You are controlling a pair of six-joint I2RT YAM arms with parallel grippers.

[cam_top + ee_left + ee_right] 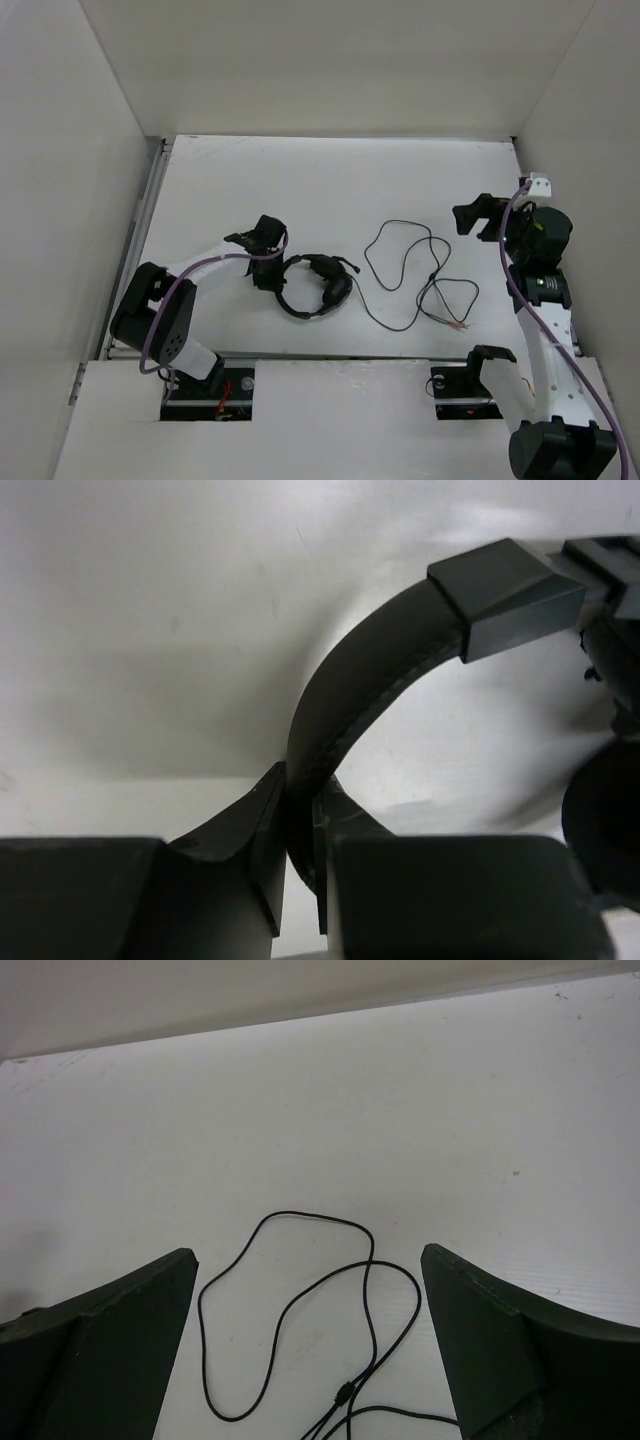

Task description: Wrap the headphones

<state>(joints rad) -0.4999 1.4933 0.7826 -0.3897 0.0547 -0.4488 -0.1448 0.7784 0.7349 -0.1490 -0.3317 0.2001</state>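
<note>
The black headphones (pixel 318 285) lie on the white table at centre-left, earcups to the right. My left gripper (pixel 272 272) is shut on the headband's left side. In the left wrist view the curved headband (pixel 360 680) is pinched between my left gripper's (pixel 300 815) jaws, and an earcup (pixel 605 820) shows at the right edge. The thin black cord (pixel 405 270) trails right in loose loops and ends in reddish tips (pixel 460 325). My right gripper (pixel 473 220) is open and empty, above the table right of the loops. In its wrist view the cord (pixel 290 1310) lies below my right gripper (pixel 307 1260).
White walls (pixel 330 70) enclose the table at the back and on both sides. A metal rail (pixel 145 225) runs along the left edge. The arm bases (pixel 215 385) sit at the near edge.
</note>
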